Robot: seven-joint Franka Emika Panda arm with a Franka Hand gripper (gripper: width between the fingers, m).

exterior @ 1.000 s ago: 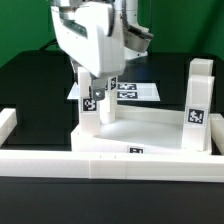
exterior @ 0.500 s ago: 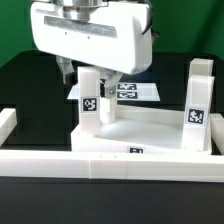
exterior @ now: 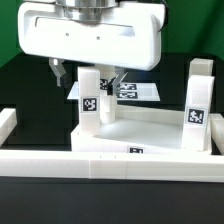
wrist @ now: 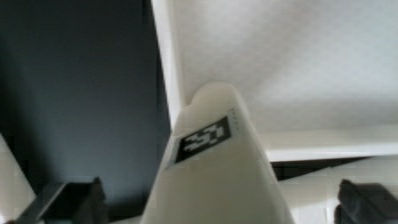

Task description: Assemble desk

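The desk's white rimmed tabletop [exterior: 150, 128] lies upside down behind the low wall. Four white square legs with tags stand upright in its corners, two at the exterior view's left [exterior: 90, 100] and two at its right [exterior: 197, 98]. My gripper [exterior: 88, 76] hangs open over the front left leg's top. Its fingers [exterior: 58, 72] stand on either side of the leg, clear of it. In the wrist view that leg [wrist: 214, 150] rises between the two dark fingertips [wrist: 71, 200], my gripper [wrist: 217, 200] holds nothing, and the tabletop [wrist: 294, 70] lies beneath.
A long low white barrier wall [exterior: 110, 160] runs along the front, with a raised end at the exterior view's left [exterior: 6, 120]. The marker board [exterior: 140, 90] lies flat on the black table behind the tabletop.
The hand has turned about its upright axis above the front left leg, so its broad side now faces the exterior camera. The open fingers now flank the leg. The legs and tabletop have not moved.
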